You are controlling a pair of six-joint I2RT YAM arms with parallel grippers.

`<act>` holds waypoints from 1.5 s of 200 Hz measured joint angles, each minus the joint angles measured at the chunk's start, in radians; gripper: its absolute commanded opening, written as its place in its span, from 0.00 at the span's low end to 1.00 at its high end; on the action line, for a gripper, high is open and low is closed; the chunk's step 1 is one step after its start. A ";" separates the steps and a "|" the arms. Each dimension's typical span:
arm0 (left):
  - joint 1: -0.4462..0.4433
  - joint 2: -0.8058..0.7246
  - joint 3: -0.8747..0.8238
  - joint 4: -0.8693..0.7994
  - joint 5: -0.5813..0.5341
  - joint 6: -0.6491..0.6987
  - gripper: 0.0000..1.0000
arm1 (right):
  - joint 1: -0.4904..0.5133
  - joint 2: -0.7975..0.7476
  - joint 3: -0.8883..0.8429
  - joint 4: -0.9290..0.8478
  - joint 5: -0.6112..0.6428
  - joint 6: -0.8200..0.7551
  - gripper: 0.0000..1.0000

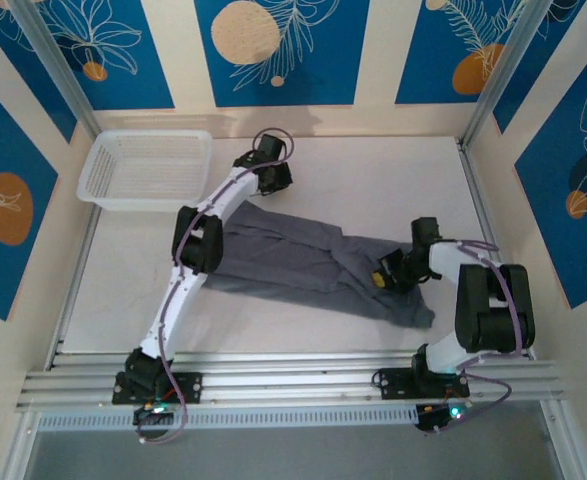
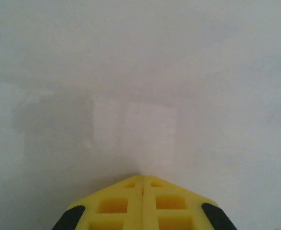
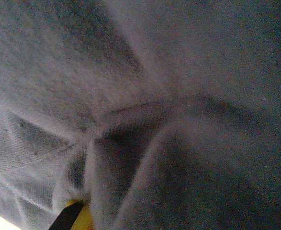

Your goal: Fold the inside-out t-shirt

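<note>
The inside-out t-shirt (image 1: 303, 262) lies crumpled and stretched across the middle of the table, slate grey with no print. At its right end my right gripper (image 1: 383, 275) is shut on a bunch of its cloth. In the right wrist view grey folds (image 3: 145, 120) gather toward one yellow finger (image 3: 79, 216), and the rest of the jaws is hidden under cloth. My left gripper (image 1: 278, 180) is at the far side of the table, just beyond the shirt's upper edge. Its yellow fingers (image 2: 142, 181) are shut together over bare white table, holding nothing.
A white mesh-sided plastic basket (image 1: 145, 170) stands at the back left, close to the left gripper. The left arm's elbow (image 1: 198, 240) hangs over the shirt's left end. Metal rails (image 1: 293, 385) run along the near edge, and walls enclose the table (image 1: 373, 180).
</note>
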 measured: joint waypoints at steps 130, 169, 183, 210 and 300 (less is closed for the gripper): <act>0.009 -0.876 -0.946 -0.043 -0.291 0.121 0.00 | 0.011 0.000 0.143 -0.120 0.168 -0.091 0.04; 0.032 -0.690 -0.967 -0.037 -0.257 0.115 0.00 | 0.006 -0.014 0.139 -0.138 0.177 -0.091 0.04; 0.035 -0.638 -0.954 -0.038 -0.254 0.112 0.00 | -0.004 -0.028 0.136 -0.138 0.177 -0.091 0.04; 0.038 -0.560 -0.881 -0.034 -0.239 0.108 0.00 | -0.021 -0.041 0.135 -0.142 0.177 -0.091 0.05; 0.047 -0.032 -0.066 0.037 -0.032 0.058 0.00 | -0.005 -0.012 0.042 -0.099 0.131 -0.041 0.06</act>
